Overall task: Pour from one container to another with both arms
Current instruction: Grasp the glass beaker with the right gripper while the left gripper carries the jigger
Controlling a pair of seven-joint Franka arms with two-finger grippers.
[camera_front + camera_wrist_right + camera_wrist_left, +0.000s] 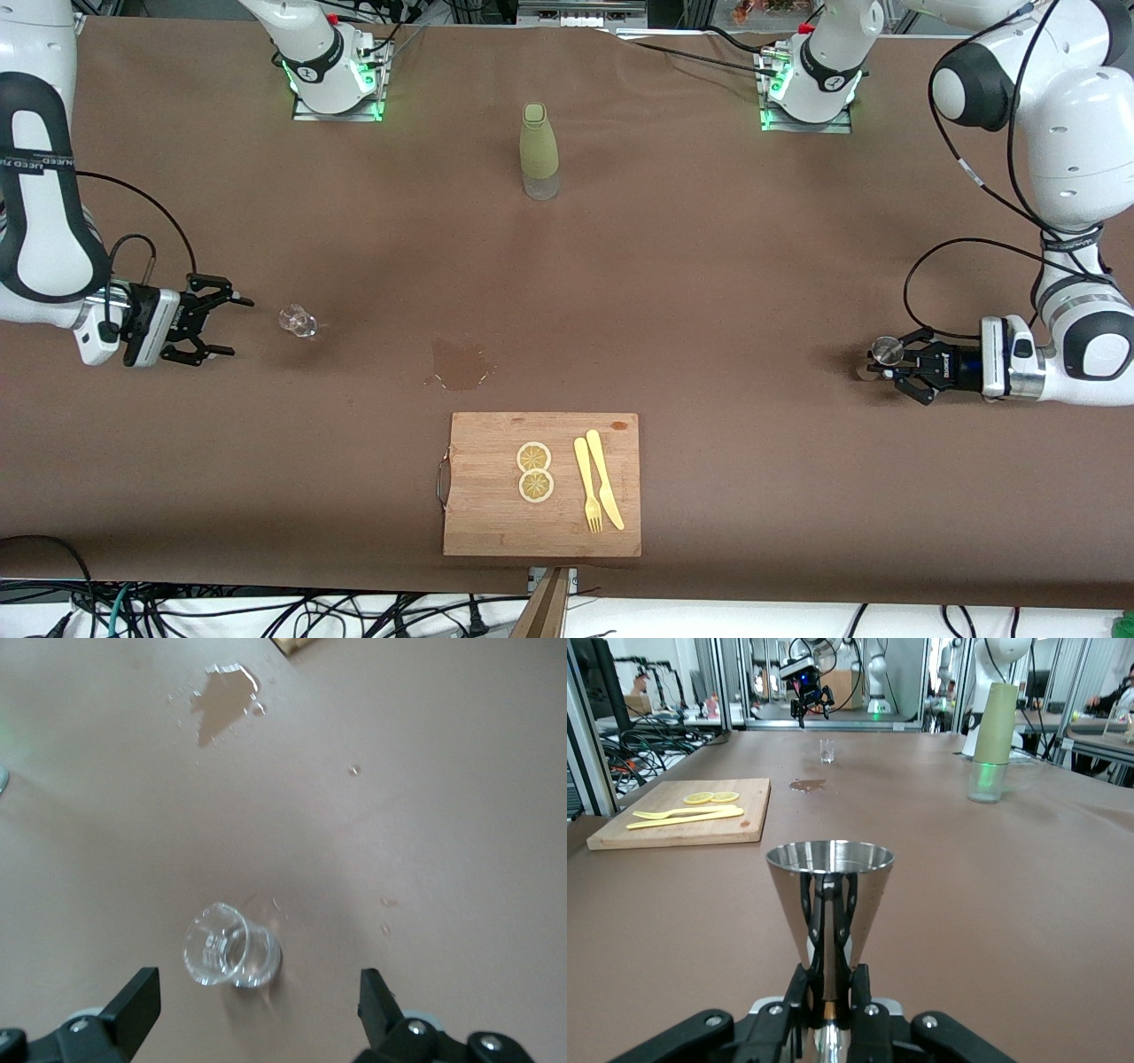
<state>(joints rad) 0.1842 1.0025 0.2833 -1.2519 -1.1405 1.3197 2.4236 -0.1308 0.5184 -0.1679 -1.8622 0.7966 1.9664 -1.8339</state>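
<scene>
While the left gripper clamps a metal cup near one worktop end, the right gripper gapes beside the glass, so pouring seems undone, though a puddle shows.

- Two arms, each with one gripper: right gripper, left gripper.
- One metal cup.
- One clear glass.
- One green bottle.
- One wooden board.
- Two lemon slices.
- One yellow fork.
- One yellow knife.
- One wet patch.
- One brown table.
</scene>
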